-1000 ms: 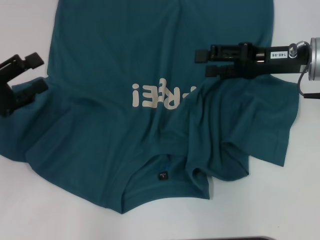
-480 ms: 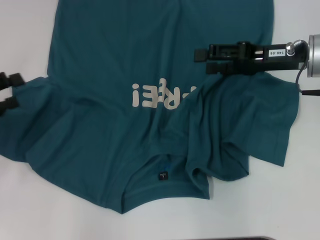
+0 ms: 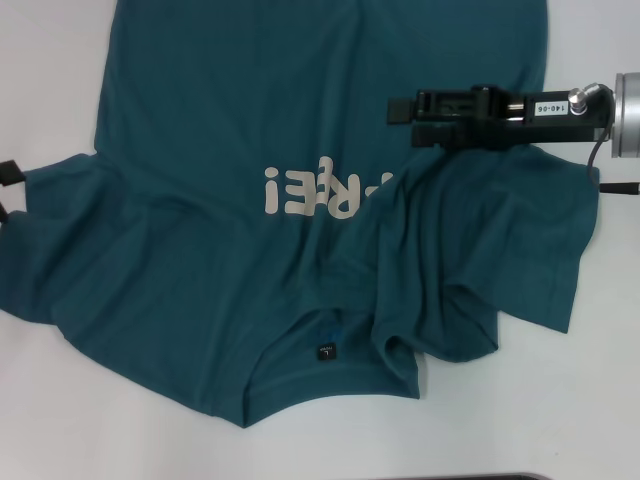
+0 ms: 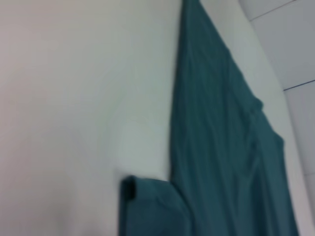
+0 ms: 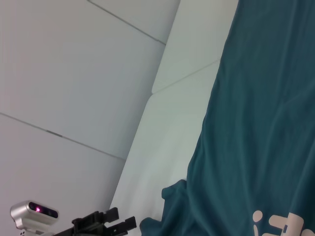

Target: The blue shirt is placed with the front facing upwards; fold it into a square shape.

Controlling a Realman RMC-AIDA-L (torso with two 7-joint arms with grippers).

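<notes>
blue shirt (image 3: pixel 300 180) lies spread across the white table (image 3: pixel 560 400), filling most of the head view from the top edge down to the lower centre, its collar toward the bottom of the frame. pale cream block letters (image 3: pixel 320 192) sit upside down near the middle, and a small black neck label (image 3: pixel 325 352) shows just inside the collar, lower centre. the shirt's right side is folded in over the body (its plain sleeve and shoulder lie crumpled in soft ridges right of centre, covering the first letters of the print). the left sleeve lies flat toward the left edge of the frame.

right gripper (image 3: pixel 402 118) reaches in from the right edge, in the upper right of the head view, above the folded-over cloth; its two black fingers point left with a wide gap between them and no cloth caught there, so it reads as released. a white tag with printed numbers sits on its body.

left gripper (image 3: pixel 6 190) shows only as two black tips at the far left edge, just beside the left sleeve; whether it is parted or closed cannot be told. the right wrist view shows it lower left (image 5: pixel 106 223), off the cloth over the white table.
</notes>
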